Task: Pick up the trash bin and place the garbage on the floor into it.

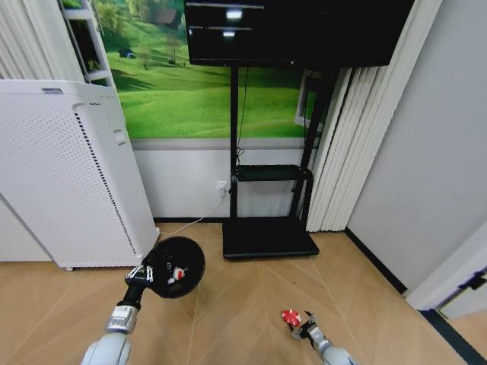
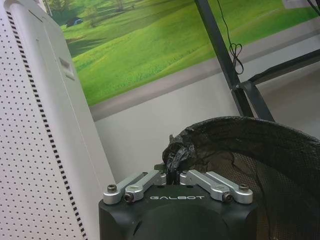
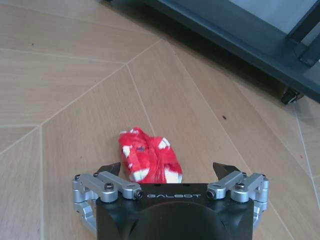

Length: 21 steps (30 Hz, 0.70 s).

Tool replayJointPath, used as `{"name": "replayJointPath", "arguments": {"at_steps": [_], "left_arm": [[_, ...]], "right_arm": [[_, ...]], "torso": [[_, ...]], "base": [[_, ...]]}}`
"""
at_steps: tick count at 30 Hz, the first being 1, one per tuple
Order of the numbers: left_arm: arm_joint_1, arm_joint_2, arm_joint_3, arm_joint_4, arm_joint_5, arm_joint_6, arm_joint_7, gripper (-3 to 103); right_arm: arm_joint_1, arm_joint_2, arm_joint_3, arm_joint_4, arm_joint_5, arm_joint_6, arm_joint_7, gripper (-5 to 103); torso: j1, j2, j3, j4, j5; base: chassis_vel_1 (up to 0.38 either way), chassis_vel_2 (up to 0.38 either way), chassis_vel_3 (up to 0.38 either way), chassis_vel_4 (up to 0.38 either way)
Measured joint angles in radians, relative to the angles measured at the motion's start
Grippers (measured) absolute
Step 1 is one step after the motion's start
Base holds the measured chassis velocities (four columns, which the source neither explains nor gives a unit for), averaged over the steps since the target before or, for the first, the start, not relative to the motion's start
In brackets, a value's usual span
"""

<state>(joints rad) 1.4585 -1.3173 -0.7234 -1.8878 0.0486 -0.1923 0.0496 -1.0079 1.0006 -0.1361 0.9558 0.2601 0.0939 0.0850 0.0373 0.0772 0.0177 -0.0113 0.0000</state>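
Head camera: I have the trash bin [image 1: 178, 266] held up off the wood floor [image 1: 251, 304] by my left gripper [image 1: 141, 275], beside the white appliance [image 1: 68, 175]. 1 red-and-white scrap [image 1: 178, 274] lies inside it. Left wrist camera adds the detail: fingers pinched tight on the bin's rim and crumpled black liner [image 2: 176, 155]. Right wrist camera: right gripper [image 3: 170, 172] spread wide, low over the floor, red-and-white wrapper [image 3: 148, 156] between its fingertips, not yet clamped.

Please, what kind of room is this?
Probably a living room or showroom: a large black screen on a floor stand, a tall white perforated air purifier, pale curtains and a light wooden herringbone floor.
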Motion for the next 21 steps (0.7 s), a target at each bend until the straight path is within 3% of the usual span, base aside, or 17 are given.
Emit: {"name": "replayJointPath", "arguments": {"at_steps": [9, 10, 12, 14, 18, 21], "left_arm": [[0.003, 0.000, 0.001, 0.005, 0.002, -0.005, 0.000, 6], [0.006, 0.000, 0.000, 0.006, 0.002, -0.006, 0.000, 6], [0.007, 0.000, 0.000, 0.006, 0.002, -0.007, 0.000, 6], [0.009, 0.000, -0.002, 0.012, 0.003, -0.011, 0.000, 6], [0.010, -0.001, -0.002, 0.015, 0.004, -0.013, -0.001, 6], [0.010, -0.004, 0.001, 0.015, 0.006, -0.013, -0.001, 6]], "right_arm": [[0.012, 0.008, -0.017, -0.018, -0.016, 0.016, -0.008, 102], [0.012, 0.013, -0.017, -0.026, -0.026, 0.027, -0.017, 93], [0.012, 0.015, -0.017, -0.029, -0.029, 0.031, -0.021, 93], [0.009, 0.026, -0.014, -0.035, -0.040, 0.049, -0.032, 78], [0.009, 0.029, -0.011, -0.037, -0.042, 0.055, -0.032, 66], [0.007, 0.029, -0.008, -0.037, -0.044, 0.060, -0.032, 50]], "torso": [[0.000, 0.000, 0.000, -0.0003, 0.0000], [0.000, 0.000, 0.000, -0.0003, 0.0001], [0.000, 0.000, 0.000, -0.0003, 0.0000], [0.000, 0.000, 0.000, -0.0002, 0.0002], [0.000, 0.000, 0.000, -0.0001, 0.0000], [0.000, 0.000, 0.000, -0.0001, -0.0001]], "base": [[0.000, 0.000, 0.000, 0.000], [0.000, 0.000, 0.000, 0.000], [0.000, 0.000, 0.000, 0.000], [0.000, 0.000, 0.000, 0.000], [0.000, 0.000, 0.000, 0.000], [0.000, 0.000, 0.000, 0.000]]}}
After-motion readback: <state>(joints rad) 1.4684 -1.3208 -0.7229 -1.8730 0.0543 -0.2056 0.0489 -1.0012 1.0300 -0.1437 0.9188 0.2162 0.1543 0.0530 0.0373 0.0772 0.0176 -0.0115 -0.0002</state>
